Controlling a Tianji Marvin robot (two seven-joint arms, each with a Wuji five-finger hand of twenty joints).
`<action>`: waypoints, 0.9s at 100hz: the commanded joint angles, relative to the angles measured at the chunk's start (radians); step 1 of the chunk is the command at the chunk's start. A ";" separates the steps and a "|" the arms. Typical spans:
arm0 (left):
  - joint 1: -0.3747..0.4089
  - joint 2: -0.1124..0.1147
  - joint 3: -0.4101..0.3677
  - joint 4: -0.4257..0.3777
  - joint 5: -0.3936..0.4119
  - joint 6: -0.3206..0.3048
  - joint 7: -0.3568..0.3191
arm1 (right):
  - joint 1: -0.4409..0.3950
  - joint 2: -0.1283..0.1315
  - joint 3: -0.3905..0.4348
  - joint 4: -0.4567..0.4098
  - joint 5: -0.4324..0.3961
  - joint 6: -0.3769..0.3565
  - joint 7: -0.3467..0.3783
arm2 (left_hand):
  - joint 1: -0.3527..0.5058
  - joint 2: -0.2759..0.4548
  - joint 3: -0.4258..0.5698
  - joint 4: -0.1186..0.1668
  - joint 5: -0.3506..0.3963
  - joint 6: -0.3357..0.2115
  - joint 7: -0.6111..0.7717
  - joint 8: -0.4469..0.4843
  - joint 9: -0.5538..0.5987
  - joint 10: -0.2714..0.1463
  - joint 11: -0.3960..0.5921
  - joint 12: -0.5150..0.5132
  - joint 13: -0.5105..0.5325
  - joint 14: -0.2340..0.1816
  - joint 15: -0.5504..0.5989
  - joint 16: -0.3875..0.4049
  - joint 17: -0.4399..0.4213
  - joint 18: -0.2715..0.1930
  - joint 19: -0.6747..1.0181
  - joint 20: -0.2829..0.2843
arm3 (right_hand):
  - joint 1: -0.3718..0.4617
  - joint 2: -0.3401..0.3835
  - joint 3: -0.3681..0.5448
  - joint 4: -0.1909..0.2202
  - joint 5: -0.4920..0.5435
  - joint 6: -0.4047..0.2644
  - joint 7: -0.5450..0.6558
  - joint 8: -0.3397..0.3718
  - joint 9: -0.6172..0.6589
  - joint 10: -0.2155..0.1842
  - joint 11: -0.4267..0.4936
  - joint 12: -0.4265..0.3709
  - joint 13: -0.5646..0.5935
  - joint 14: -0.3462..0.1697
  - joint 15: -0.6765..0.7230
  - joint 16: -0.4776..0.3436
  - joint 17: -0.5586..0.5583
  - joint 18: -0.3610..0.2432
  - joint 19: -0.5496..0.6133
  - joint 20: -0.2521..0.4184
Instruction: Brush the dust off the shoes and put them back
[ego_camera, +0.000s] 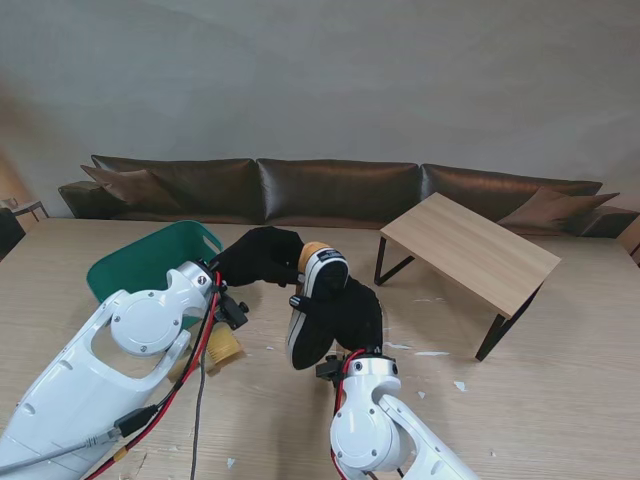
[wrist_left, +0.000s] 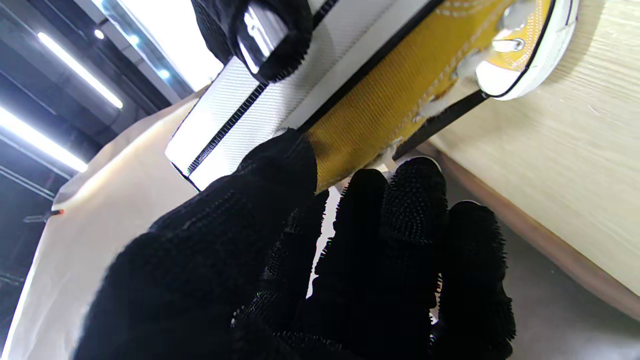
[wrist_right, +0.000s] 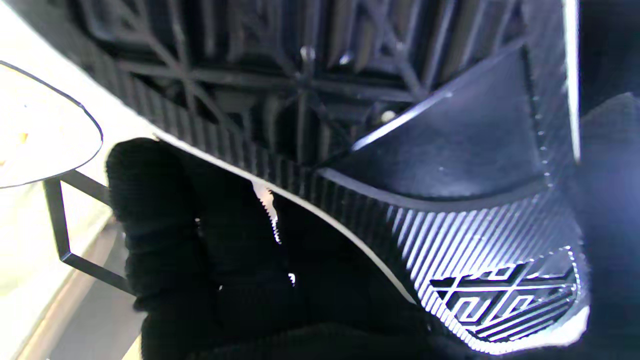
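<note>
The shoe (ego_camera: 318, 290), a yellow canvas sneaker with a white rubber sole band and toe cap, is lifted off the tabletop (ego_camera: 540, 400) near the middle of the stand view, standing roughly on end with its dark ribbed sole turned toward me. The right robot hand (ego_camera: 348, 318), in a black glove, is wrapped around the lower part of the shoe and grips it; in the right wrist view its fingers (wrist_right: 165, 235) curl over the white edge of the sole, whose ribbed tread (wrist_right: 450, 235) fills most of the picture. The left robot hand (ego_camera: 262, 256), also gloved in black, is up against the shoe's upper left side; in the left wrist view its fingers (wrist_left: 415, 210) lie close to the yellow canvas (wrist_left: 390, 100), bent but not clearly closed on anything, so I cannot tell whether it holds something. A pale bristly thing (ego_camera: 222, 350) sits on the tabletop just beside the left arm, partly hidden. Farther left lies a green basket (ego_camera: 150, 262). To the right, well apart from the shoe, stands a small wooden bench (ego_camera: 470, 248) with black legs, and scraps of white litter dot the tabletop near it
</note>
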 joint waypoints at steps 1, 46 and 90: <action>0.017 -0.011 0.000 -0.005 0.012 0.003 -0.007 | 0.001 -0.023 -0.025 -0.014 -0.012 -0.005 0.010 | 0.093 0.133 -0.046 0.066 0.047 -0.048 0.011 -0.020 -0.019 0.014 -0.022 -0.051 -0.040 0.016 -0.036 -0.020 -0.033 0.012 -0.021 0.015 | 0.275 0.115 0.350 0.102 0.138 -0.177 0.180 0.080 0.136 -0.095 0.129 0.091 0.146 -0.181 0.258 0.094 -0.110 -0.138 0.065 -0.048; 0.132 -0.025 -0.086 -0.070 0.051 0.026 0.097 | -0.005 -0.033 -0.069 -0.002 -0.004 0.039 0.028 | -0.107 0.248 -0.149 0.095 0.008 -0.011 -0.527 -0.134 -0.260 0.073 -0.092 -0.645 -0.279 0.121 -0.366 -0.183 -0.217 0.029 -0.247 0.010 | 0.278 0.050 0.423 0.105 0.194 -0.138 0.191 0.224 0.210 -0.086 0.156 0.181 0.151 -0.229 0.485 0.143 0.016 -0.118 0.085 -0.029; 0.268 -0.033 -0.182 -0.122 0.214 -0.018 0.229 | 0.046 -0.071 -0.140 0.025 -0.038 0.249 0.041 | -0.173 0.319 -0.175 0.130 -0.011 0.007 -0.586 -0.226 -0.357 0.070 -0.136 -0.775 -0.458 0.102 -0.602 -0.364 -0.343 -0.018 -0.551 -0.079 | 0.275 0.051 0.424 0.122 0.201 -0.130 0.180 0.236 0.216 -0.083 0.148 0.189 0.149 -0.218 0.483 0.139 0.016 -0.110 0.072 -0.020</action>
